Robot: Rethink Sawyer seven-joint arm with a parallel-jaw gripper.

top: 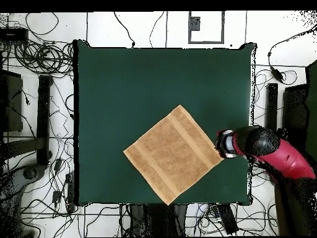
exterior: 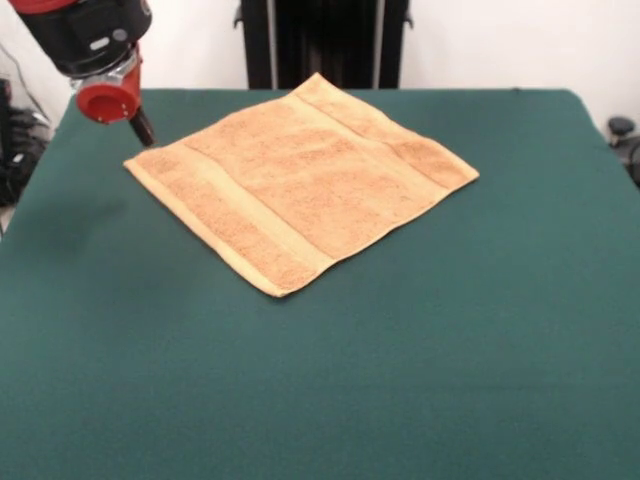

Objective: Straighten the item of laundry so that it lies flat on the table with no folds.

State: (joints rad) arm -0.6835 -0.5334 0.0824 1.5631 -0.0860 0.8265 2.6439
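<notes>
The orange-tan towel [exterior: 300,182] lies spread flat on the dark green table [exterior: 400,350], turned like a diamond, with border bands near two ends. It also shows in the overhead view [top: 172,154], on the table [top: 124,80]. No tag is visible. My gripper [exterior: 144,130] hangs from the red and black arm at the top left, just beside the towel's left corner. In the overhead view the gripper [top: 221,146] sits at the towel's right corner. The gripper is closed and points down, slightly tilted.
The robot's dark pedestal [exterior: 322,42] stands behind the table's far edge. Cables and equipment [top: 43,59] lie on the floor around the table. The table's edges are near the gripper on that side.
</notes>
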